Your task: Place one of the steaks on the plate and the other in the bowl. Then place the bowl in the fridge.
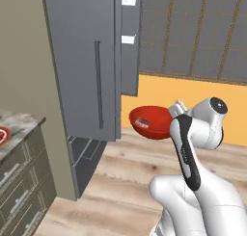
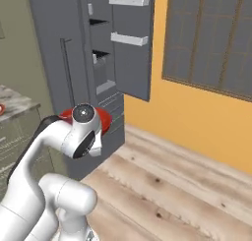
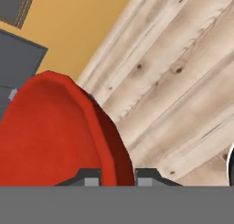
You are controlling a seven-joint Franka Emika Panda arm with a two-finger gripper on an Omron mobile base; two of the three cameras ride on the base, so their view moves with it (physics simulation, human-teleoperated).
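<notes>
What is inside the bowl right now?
The bowl, clamped at its rim by the fingers, shows a small pale-marked reddish piece inside, probably a steak; the rest is hidden.

No legible text, label, brand, number or sign is found on any surface. The fridge point(image 1: 84, 61) doors carry no markings.

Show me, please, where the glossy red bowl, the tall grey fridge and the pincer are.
Glossy red bowl point(image 1: 150, 122): left base view, outer wall.
Tall grey fridge point(image 1: 82, 61): left base view, closed door panel.
Pincer point(image 3: 118, 178): hand view, between fingertips astride the bowl's rim.
</notes>
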